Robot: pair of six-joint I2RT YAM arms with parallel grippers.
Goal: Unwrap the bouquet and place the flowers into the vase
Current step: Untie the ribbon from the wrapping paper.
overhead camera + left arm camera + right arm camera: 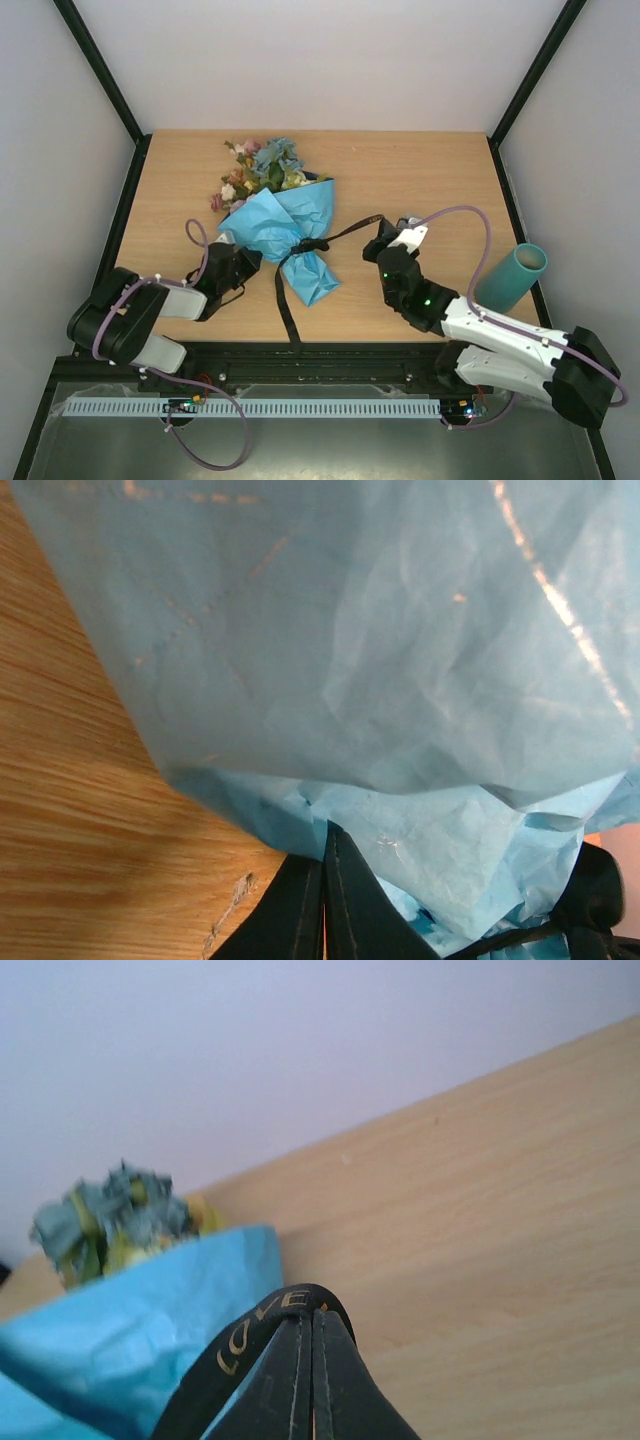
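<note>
From above, the bouquet (280, 225) lies flat on the desk (420, 180) left of centre; its long axis runs from the flowers (262, 170) at the far left down to the wrapped stem end at the near right. The ribbon (345, 232) leaves the knot and leads right to my right end effector (384, 240), so any pull I make should go rightward, away from the knot. My left end effector (243, 262) sits against the wrap's left edge, the nearer of the two to the bundle. The vase (510, 278) stands well apart at the right edge, beside the right arm.

On the left wrist, pale paper (350, 650) fills the view; the jaws are closed, tips at the paper's lower edge; whether a fold is nipped I cannot tell.

On the right wrist, the jaws are pressed together on the ribbon, its gold lettering looped over the tips; the bouquet lies off to the left of the fingers.

My reading: left braces, right draws the bow out.
</note>
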